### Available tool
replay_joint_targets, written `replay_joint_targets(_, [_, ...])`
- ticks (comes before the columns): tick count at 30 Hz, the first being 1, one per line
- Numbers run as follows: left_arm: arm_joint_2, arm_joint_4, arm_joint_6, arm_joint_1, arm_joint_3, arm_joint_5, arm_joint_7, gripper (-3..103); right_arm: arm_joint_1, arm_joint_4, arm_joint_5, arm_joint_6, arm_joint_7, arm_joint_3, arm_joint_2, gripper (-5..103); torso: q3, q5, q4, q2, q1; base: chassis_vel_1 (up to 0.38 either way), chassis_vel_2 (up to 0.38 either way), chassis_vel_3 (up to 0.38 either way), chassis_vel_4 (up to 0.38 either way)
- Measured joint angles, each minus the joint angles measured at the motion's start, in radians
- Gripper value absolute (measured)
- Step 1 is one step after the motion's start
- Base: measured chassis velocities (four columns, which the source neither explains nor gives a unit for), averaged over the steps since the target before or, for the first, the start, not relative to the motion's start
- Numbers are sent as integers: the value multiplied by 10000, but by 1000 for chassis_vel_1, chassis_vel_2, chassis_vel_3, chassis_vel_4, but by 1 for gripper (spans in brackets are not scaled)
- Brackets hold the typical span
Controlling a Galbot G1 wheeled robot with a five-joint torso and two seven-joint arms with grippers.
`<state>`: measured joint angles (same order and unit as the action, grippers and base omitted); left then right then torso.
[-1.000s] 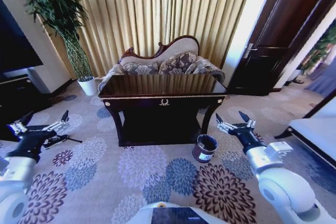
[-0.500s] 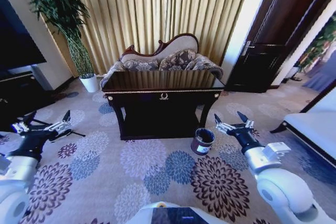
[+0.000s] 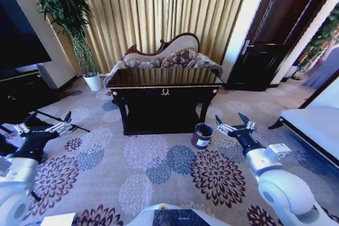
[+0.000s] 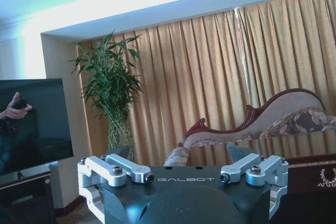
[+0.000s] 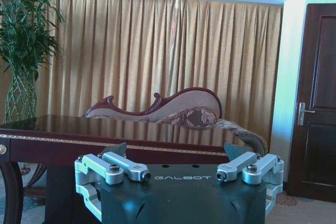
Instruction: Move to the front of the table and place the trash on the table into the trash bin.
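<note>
Head view: I see the table (image 3: 164, 89) at frame centre, the bin (image 3: 202, 135) on the carpet at its lower right corner. Left gripper (image 3: 46, 124) and right gripper (image 3: 232, 124) hang released, empty. Right wrist view adds the bare tabletop.

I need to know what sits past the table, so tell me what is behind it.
Behind the table stands a carved sofa with patterned cushions, backed by gold curtains. The table covers most of the sofa's seat front and legs, so those can be seen only in part.

Bright backlight through curtains (image 3: 159, 14), glare on glossy table (image 3: 164, 78), bowed fisheye edges
</note>
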<state>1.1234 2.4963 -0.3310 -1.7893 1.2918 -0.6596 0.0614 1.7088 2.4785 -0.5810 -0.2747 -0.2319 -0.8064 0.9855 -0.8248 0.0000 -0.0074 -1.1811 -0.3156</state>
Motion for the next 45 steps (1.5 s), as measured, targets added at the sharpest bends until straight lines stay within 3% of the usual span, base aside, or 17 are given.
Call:
replay_joint_targets(19, [93, 37, 26, 12, -119, 25, 1, 100, -2, 7, 170, 109, -10, 197, 173, 100, 0, -4, -1, 0, 0, 135, -152, -132, 145])
replay_joint_targets(45, [299, 37, 279, 105, -463, -30, 80, 100, -38, 206, 261, -4, -8, 419, 509, 100, -1, -1, 0, 1, -1, 10, -7, -16, 3])
